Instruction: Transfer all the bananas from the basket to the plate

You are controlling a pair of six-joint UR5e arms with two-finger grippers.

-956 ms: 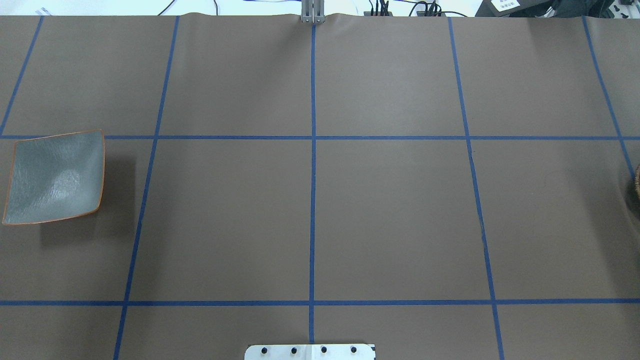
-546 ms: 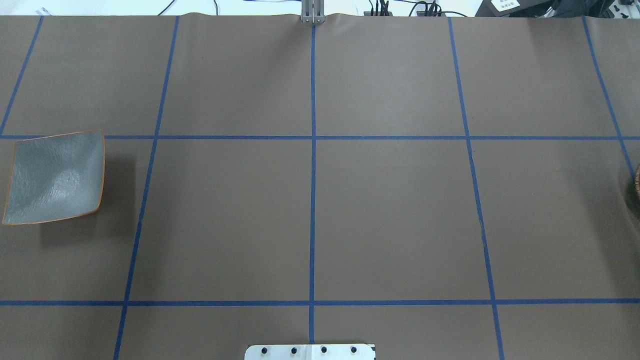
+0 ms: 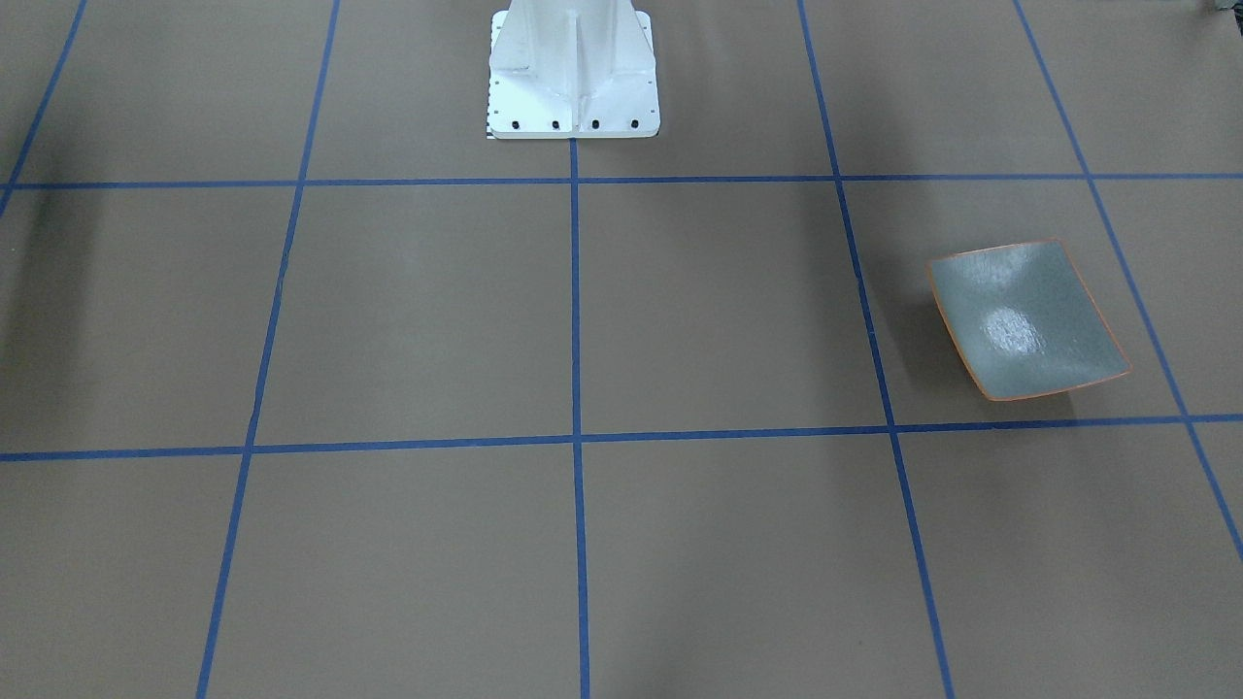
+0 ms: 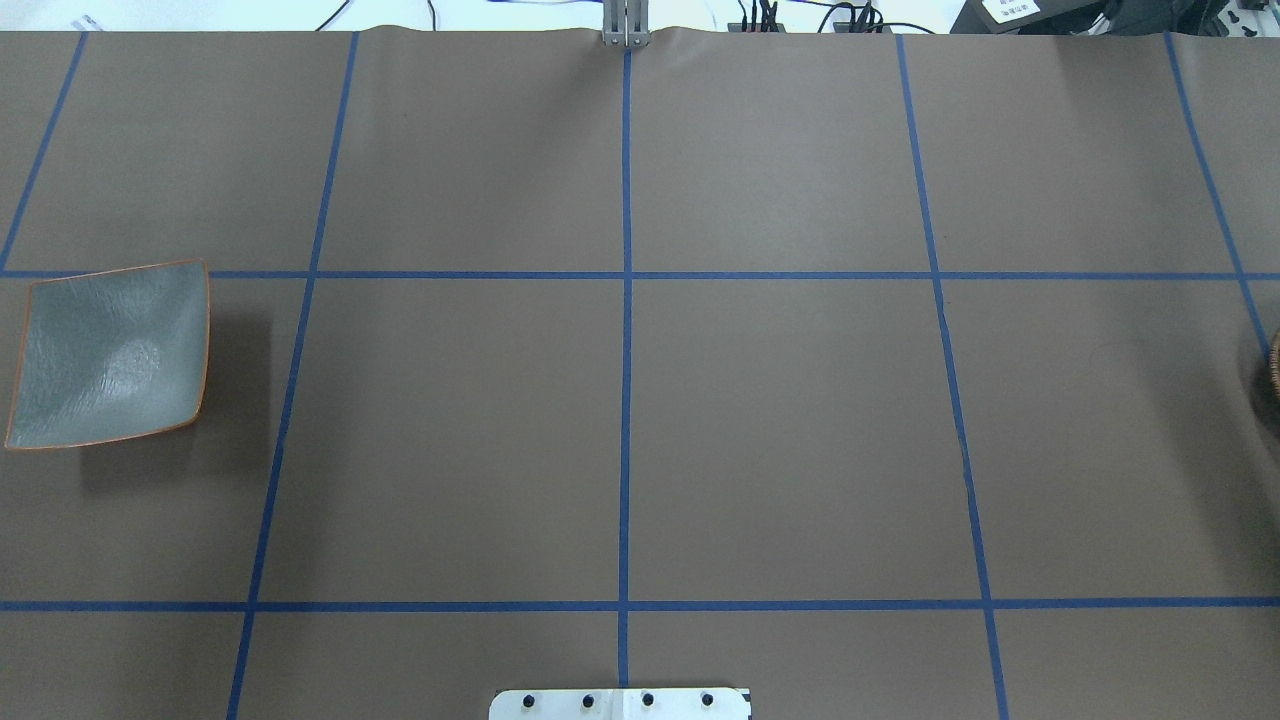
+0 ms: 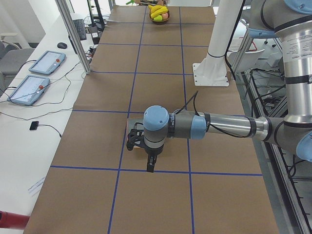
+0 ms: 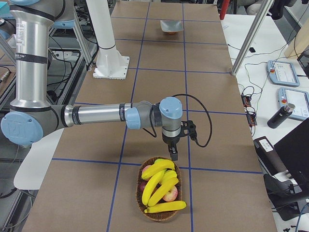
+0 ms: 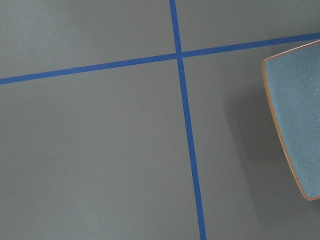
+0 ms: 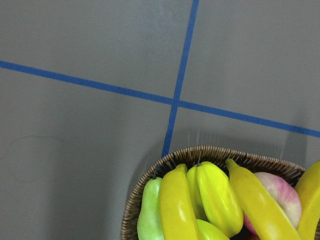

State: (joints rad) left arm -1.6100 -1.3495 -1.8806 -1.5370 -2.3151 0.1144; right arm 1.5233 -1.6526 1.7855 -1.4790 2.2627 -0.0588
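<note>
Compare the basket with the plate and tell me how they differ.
The basket is round, brown and woven; the plate is square, glossy grey-green with an orange rim. The basket holds bananas; the plate is empty. The basket sits at the robot's right end, the plate at its left. Both rest on the table.

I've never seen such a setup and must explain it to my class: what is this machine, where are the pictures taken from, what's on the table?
A robot with two arms stands at a brown table. Two pictures look down from above, two from the table's ends, two from wrist cameras. An empty plate lies at one end, a basket of bananas and other fruit at the other. The left gripper hangs near the plate, the right gripper by the basket; neither seems to hold anything.
</note>
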